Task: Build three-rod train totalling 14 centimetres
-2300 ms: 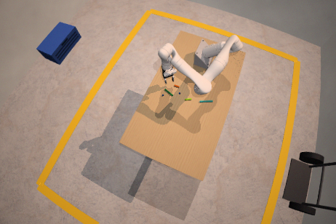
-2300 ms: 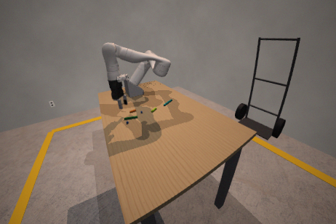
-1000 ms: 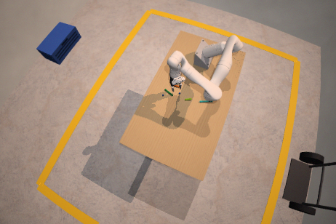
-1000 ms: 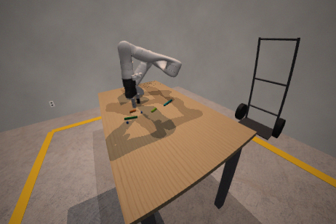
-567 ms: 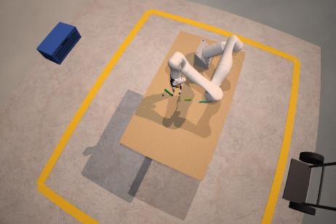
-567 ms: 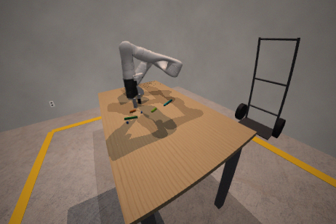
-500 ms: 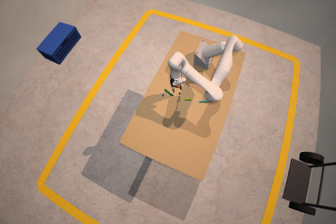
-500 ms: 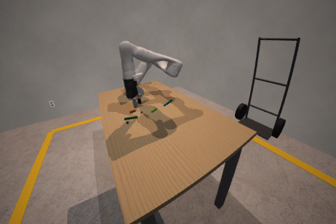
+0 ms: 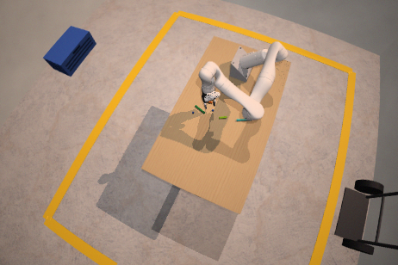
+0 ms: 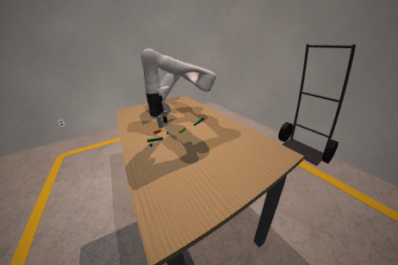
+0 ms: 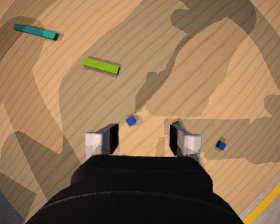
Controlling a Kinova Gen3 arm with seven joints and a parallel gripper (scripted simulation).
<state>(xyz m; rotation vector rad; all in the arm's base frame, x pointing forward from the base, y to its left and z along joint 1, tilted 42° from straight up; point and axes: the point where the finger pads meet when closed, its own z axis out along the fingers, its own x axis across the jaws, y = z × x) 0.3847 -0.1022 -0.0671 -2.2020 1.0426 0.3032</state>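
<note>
Gripper [image 11: 145, 136] open to full width, nothing between the fingers; pointed straight down, low over the far half of the counter [image 10: 224, 187].

Counter: wooden, rectangular, carrying all rods and the arm's mount. Broad arm shadows across the middle of the surface.

Arm [image 9: 241, 93]: white, folded in a bend above the counter, wrist turned down over the cluster of rods.

Rods, longest first:
- Turquoise rod [image 9: 242, 120]: flat, partly under the elbow in the top view, well apart from the gripper. Upper left corner of the wrist view [image 11: 36, 32].
- Green rod [image 10: 155, 139]: flat, near the gripper on the camera side in the exterior view. Only its tip visible in the wrist view, just beside one finger.
- Lime rod [image 11: 101, 66]: flat, between the turquoise rod and the gripper, apart from both.
- Orange rod [image 10: 157, 131]: flat, just beside the gripper in the exterior view, between it and the green rod; hidden in the wrist view.
- Blue rod [image 11: 131, 121]: just ahead of the fingertips, within the span of the open fingers, not touched.
- Second blue rod [image 11: 220, 145]: outside the fingers, on the green rod's side.

No two rods laid end to end; all separate, no train formed.
</note>
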